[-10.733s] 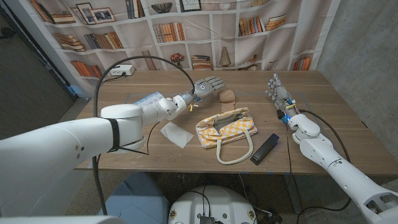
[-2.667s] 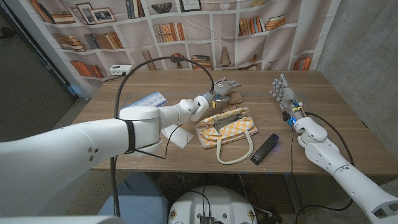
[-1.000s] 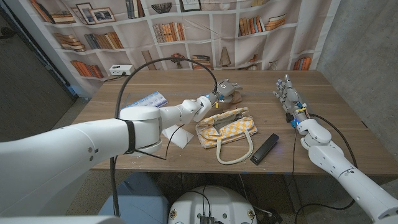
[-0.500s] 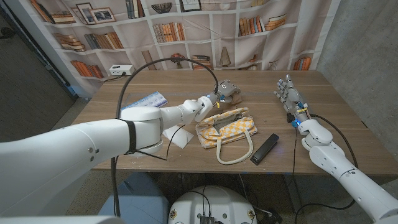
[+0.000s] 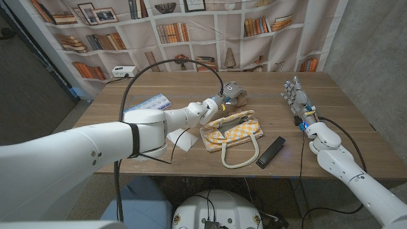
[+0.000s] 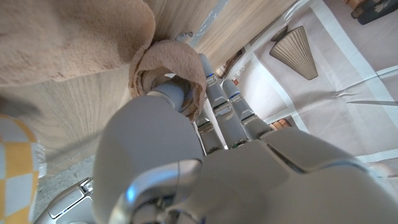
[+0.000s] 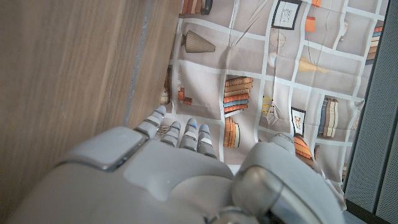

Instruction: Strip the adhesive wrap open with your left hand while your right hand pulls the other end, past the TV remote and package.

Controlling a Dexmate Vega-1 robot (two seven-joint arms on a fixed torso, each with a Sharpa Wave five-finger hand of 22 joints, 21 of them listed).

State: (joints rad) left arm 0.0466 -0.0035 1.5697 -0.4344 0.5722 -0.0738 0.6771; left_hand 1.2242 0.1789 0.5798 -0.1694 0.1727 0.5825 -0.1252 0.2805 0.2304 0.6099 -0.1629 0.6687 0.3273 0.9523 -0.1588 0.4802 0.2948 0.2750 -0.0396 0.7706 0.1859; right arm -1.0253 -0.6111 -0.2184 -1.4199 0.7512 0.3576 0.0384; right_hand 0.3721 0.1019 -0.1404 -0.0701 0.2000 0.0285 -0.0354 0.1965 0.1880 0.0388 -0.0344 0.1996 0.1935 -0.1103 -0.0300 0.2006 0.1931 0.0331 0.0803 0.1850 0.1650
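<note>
At the far middle of the wooden table [image 5: 318,137], my left hand [image 5: 230,90] is on the tan adhesive wrap [image 5: 238,97], beyond the yellow checked handbag [image 5: 231,131]. From the left wrist view the wrap [image 6: 171,65] lies curled over a finger [image 6: 174,96], so I judge that the hand is grasping it, although I cannot see how firmly. Left of this arm a blue and white package [image 5: 151,102] lies near the table's left edge, and a white paper sheet [image 5: 179,138] lies nearer to me. The black TV remote [image 5: 270,152] is to the right of the handbag, near the front edge. Further right, my right hand [image 5: 294,94] stands upright, well apart from the wrap, with its fingers [image 7: 188,134] straight and nothing in them, so it is released. I think the step in hand is to secure the roll on the left side before the pull can start. To do it well, I would keep the left grip steady and low on the table, bring the right hand across to the free end, pinch only that end, and then pull slowly away, so the strip opens without dragging the roll or touching the handbag. The left arm is stretched far forward across the table; the right forearm rises from the lower right corner with the wrist nearly straight.
</note>
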